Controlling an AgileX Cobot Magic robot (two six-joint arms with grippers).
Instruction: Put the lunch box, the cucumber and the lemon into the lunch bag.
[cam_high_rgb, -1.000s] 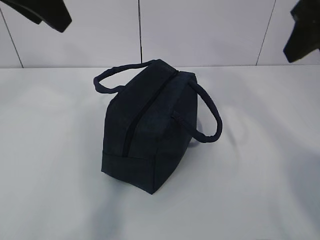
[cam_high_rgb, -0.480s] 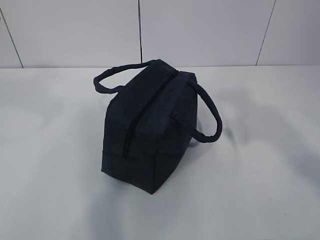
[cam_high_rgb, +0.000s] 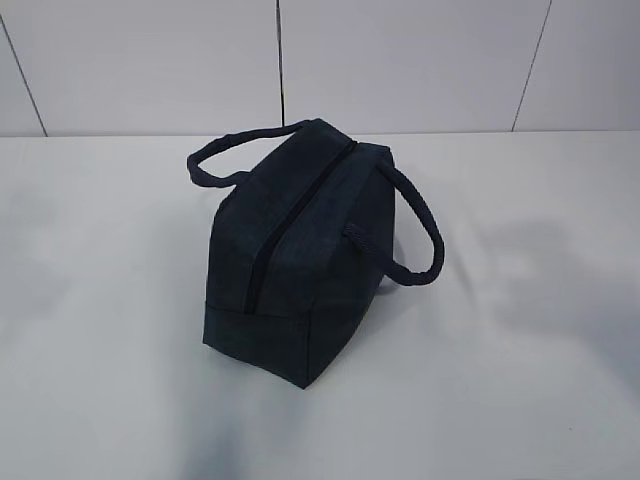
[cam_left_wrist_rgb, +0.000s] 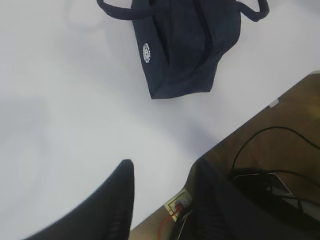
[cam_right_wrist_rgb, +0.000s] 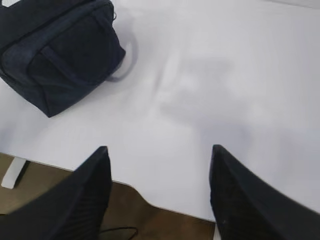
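The dark navy lunch bag (cam_high_rgb: 300, 250) stands on the white table with both loop handles hanging to its sides. Its top zipper (cam_high_rgb: 262, 255) looks closed. The bag (cam_left_wrist_rgb: 185, 45) lies at the top of the left wrist view, and the bag (cam_right_wrist_rgb: 55, 55) fills the upper left of the right wrist view. My left gripper (cam_left_wrist_rgb: 164, 165) hangs open and empty high over the table's edge, far from the bag. My right gripper (cam_right_wrist_rgb: 159, 148) is also open and empty above the table's near edge. Neither gripper shows in the exterior view. The lunch box, the cucumber and the lemon are out of view.
The white table (cam_high_rgb: 520, 380) stretches bare around the bag. Beyond its edge lies brown floor (cam_left_wrist_rgb: 280, 115) with black cables (cam_left_wrist_rgb: 260, 140). A white tiled wall (cam_high_rgb: 400, 60) stands behind the table.
Both arms, seen in the exterior view's top corners a second ago, have left that view. The bag has not moved.
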